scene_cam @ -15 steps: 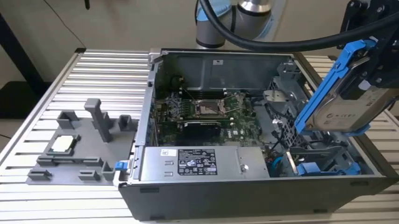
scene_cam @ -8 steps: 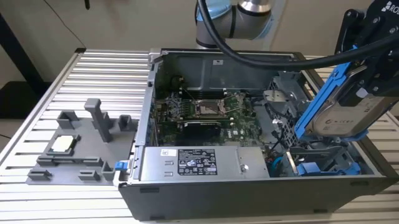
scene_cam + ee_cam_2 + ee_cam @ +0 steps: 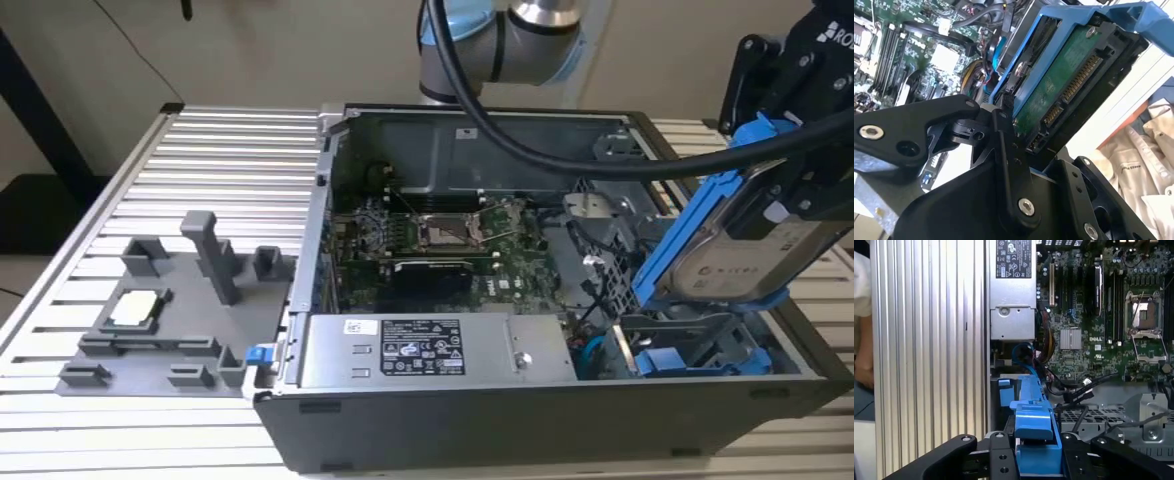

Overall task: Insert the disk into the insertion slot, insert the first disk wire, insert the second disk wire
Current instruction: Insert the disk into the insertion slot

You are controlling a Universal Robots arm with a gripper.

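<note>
Ribbed aluminium tabletop (image 3: 214,150) bearing an open grey computer case (image 3: 400,420): the black end effector (image 3: 1036,460), clamped on the silver-grey hard disk (image 3: 747,250) in its bright blue frame, holds it tilted above the case's sheet-metal insertion slot (image 3: 687,335), apparently step one, with squaring to the bay still needed.

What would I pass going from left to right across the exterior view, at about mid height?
Grey parts fixture → motherboard → disk in its blue frame, tilted and gripped by the gripper.
</note>
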